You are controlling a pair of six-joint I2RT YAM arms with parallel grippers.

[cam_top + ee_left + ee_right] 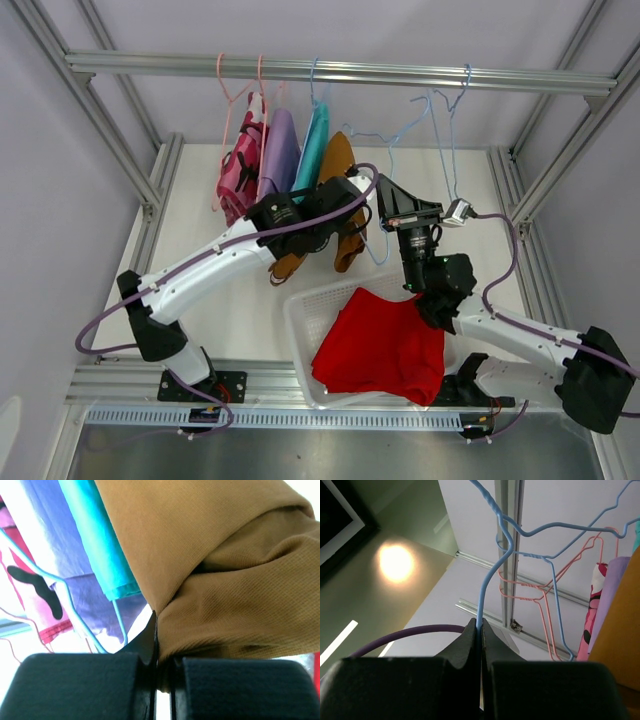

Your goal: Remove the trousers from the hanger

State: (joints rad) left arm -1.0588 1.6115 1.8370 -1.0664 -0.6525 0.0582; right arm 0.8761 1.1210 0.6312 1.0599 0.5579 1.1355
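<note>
1. Setting: a robotics laboratory test cell, not a home or shop.
2. An aluminium extrusion frame [340,72] encloses a white table [240,320], with plain white panels [60,180] at the sides.
3. The left arm [215,262] and right arm [505,335] are bolted to a metal rail [265,380] above a slotted cable duct [300,417].
4. Purple cabling [415,630] runs exposed.
5. A ceiling lamp [396,562] glows overhead.

Pale grey walls [60,180] enclose a white tabletop [197,178], framed by aluminium struts [560,150]; a metal rail [340,72] spans the far side. Overhead, left, a round light [396,562] glows
</note>
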